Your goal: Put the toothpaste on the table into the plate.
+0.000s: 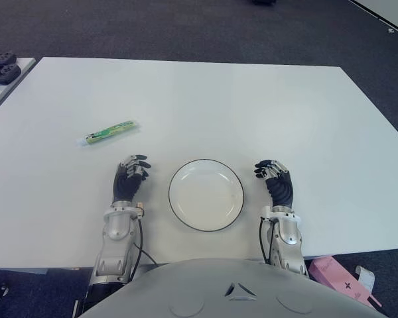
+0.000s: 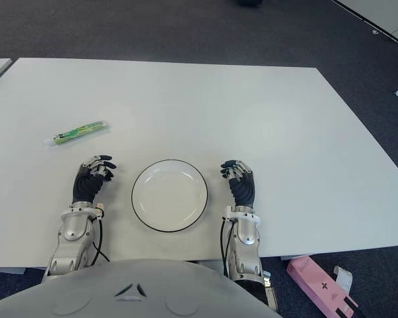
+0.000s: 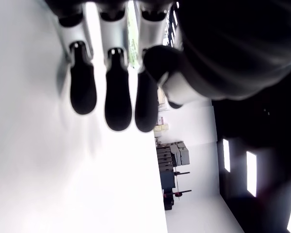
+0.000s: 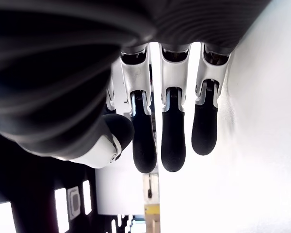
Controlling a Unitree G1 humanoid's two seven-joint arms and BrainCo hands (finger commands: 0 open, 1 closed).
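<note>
A green and white toothpaste tube (image 1: 108, 132) lies flat on the white table (image 1: 205, 106), at the left and a little beyond my left hand. A round white plate (image 1: 206, 195) with a dark rim sits near the front edge, between my two hands, with nothing on it. My left hand (image 1: 131, 174) shows just left of the plate, fingers relaxed and holding nothing; its fingertips (image 3: 118, 107) hang free in the left wrist view. My right hand (image 1: 273, 175) shows just right of the plate, fingers (image 4: 173, 141) loosely extended and holding nothing.
A pink box (image 1: 337, 278) lies on the dark floor at the lower right, below the table's front edge. Dark objects (image 1: 1, 66) sit on a second surface at the far left. The table's far half is bare white.
</note>
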